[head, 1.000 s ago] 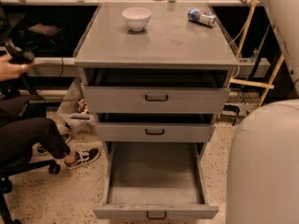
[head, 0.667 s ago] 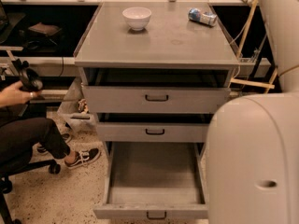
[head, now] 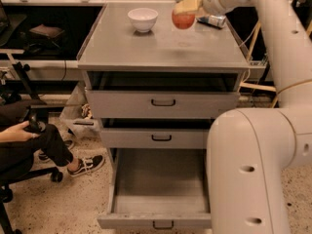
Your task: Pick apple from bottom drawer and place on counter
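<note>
My hand (head: 185, 10) is up at the far side of the counter (head: 161, 52), clamped on the apple (head: 184, 20). The apple hangs just under the fingers (head: 190, 4), clear of the counter top, with a faint shadow on the surface below it. Left of the hand, a white bowl (head: 143, 19) sits on the counter, near but apart from the apple. Just right of the hand a small blue and silver tube-like item (head: 212, 20) lies on the counter; can't tell what it is. Well below the hand the bottom drawer (head: 161, 191) is pulled fully out, grey floor showing. The two upper drawers (head: 163, 103) are partly open. My arm (head: 253, 155) fills the right side. A seated person (head: 29, 143) is off to the far left, on the floor side.
</note>
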